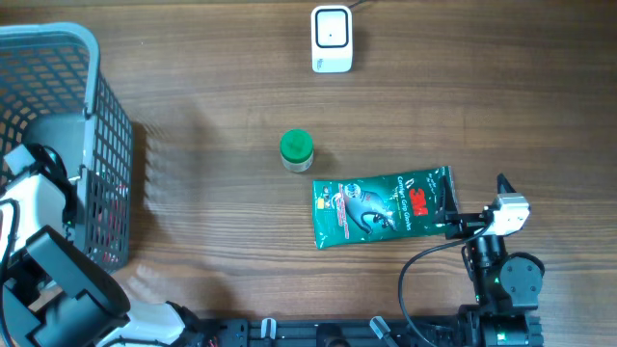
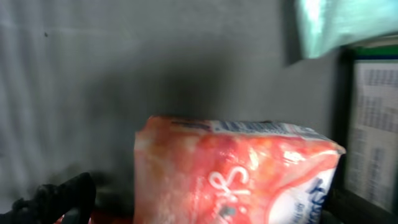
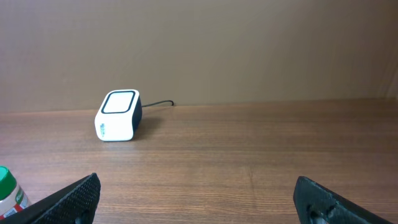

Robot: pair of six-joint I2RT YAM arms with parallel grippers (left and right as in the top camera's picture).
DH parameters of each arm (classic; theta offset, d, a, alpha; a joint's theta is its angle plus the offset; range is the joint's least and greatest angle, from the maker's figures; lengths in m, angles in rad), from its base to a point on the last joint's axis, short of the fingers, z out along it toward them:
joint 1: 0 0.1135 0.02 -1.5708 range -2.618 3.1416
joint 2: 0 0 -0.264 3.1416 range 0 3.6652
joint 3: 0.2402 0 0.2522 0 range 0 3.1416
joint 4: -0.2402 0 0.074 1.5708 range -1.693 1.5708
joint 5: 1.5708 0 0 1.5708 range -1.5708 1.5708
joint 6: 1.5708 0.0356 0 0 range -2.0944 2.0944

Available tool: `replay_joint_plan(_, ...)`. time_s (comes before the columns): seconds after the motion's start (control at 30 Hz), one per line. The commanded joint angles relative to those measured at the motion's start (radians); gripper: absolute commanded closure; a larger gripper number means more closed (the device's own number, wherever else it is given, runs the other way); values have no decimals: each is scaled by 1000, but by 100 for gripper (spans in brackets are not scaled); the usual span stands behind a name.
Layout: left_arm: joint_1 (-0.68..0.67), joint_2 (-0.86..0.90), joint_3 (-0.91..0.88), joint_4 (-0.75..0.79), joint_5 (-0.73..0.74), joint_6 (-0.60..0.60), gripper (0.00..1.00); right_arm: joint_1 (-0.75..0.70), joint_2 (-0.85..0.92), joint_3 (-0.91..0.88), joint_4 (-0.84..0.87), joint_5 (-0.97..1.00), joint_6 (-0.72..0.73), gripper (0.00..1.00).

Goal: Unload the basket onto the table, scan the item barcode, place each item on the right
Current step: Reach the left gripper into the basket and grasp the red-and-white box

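Reaches into the grey basket (image 1: 92,58) with the left gripper (image 2: 208,205), jaws spread wide on each side of a red packet (image 2: 236,180), its white writing too blurry to read. Holds the right gripper (image 3: 196,202) well above the table (image 1: 212,96), jaws spread wide and pinching nothing, just beside a flat green packet (image 1: 381,207) marked "3M". Shows a green-capped bottle (image 1: 296,149) near that packet and the white scanner (image 1: 332,39) well apart.

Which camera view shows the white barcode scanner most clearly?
The right wrist view: the scanner is seen unobstructed and fairly large, with its dark-framed window and one side visible. The overhead view shows it smaller and from above only. The left wrist view does not show it at all.
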Motion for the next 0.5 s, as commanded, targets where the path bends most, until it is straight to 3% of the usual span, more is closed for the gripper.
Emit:
replay_joint_plan(0.0, 5, 8, -19, 7, -68, -4, 9, 4, -5, -1, 3, 16, -9, 0)
replay_joint_plan(0.07, 6, 8, -19, 11, -68, 14, 28, 4, -5, -1, 3, 16, -9, 0)
replay_joint_plan(0.2, 6, 3, -6, 0, -68, 15, 50, 4, -5, -1, 3, 16, -9, 0)
replay_joint_plan(0.47, 6, -129, 187, -167, -29, 14, 51, 4, -5, -1, 3, 16, -9, 0)
